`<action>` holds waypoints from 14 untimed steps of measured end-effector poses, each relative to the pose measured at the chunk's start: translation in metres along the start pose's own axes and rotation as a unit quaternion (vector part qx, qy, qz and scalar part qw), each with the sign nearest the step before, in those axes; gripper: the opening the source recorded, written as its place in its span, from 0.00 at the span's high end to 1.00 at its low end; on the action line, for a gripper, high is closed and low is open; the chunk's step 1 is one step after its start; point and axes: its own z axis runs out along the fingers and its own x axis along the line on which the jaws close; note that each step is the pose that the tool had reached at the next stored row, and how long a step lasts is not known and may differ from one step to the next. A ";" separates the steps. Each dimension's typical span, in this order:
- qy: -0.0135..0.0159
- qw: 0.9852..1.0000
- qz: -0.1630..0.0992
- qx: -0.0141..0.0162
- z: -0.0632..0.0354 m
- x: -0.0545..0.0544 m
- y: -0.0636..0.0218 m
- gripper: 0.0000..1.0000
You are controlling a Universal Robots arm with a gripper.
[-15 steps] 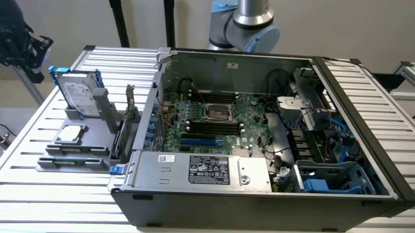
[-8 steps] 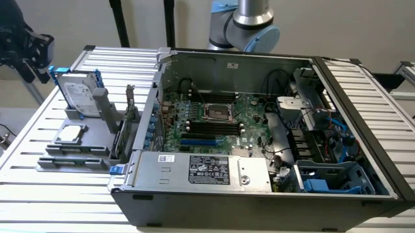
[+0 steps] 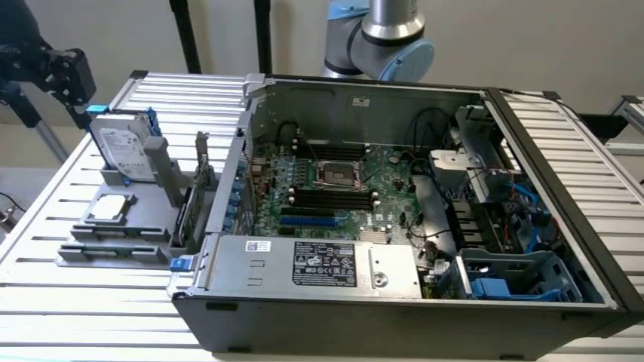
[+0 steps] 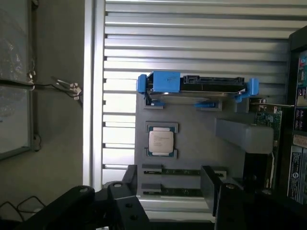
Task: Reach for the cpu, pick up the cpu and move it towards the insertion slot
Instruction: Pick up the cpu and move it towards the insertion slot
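The wrist view is looking down on a grey tray (image 4: pixel 192 143) lying on the slatted metal table (image 4: pixel 192 48), close to the table's edge, with floor showing past that edge. The cpu (image 4: pixel 161 140) is lying flat, silvery face up, in a recess at the tray's middle. It is sitting between the hard drive (image 4: pixel 196 86), standing in blue rails at 1 end, and 2 memory sticks (image 4: pixel 180 171) at the other. The gripper (image 4: pixel 169 182) is hanging over the memory-stick end, its 2 black jaws standing wide apart and not touching the cpu.

The exterior view is showing the open computer case (image 3: pixel 403 317) just beside the tray, on the exterior view's right. Inside it the green motherboard (image 3: pixel 382 188) is carrying the insertion slot (image 3: pixel 337 175), a silvery frame around a dark centre, lying among black memory slots (image 3: pixel 327 197). A blue card slot (image 3: pixel 307 221) is running nearer the power supply (image 3: pixel 237 268). The arm (image 3: pixel 393 30) is rising behind the case's far wall.

Print is showing on the cpu's lid, the hard drive's white label and the power supply's sticker, all too small to read.

Small grey ledges are bracketing 2 sides of the cpu, with bare tray beyond them. A grey upright block (image 4: pixel 244 134) is standing at the tray's case-side edge, apart from the cpu. Black cables are curving along the case walls, and the space over the slot is lying open.
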 end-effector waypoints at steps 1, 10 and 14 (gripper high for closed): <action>0.000 1.000 0.000 0.000 0.0016 0.000 -0.0001 0.35; 0.000 1.000 0.000 0.000 0.0180 -0.001 -0.0007 0.29; 0.000 1.000 0.000 0.000 0.0253 -0.001 -0.0010 0.29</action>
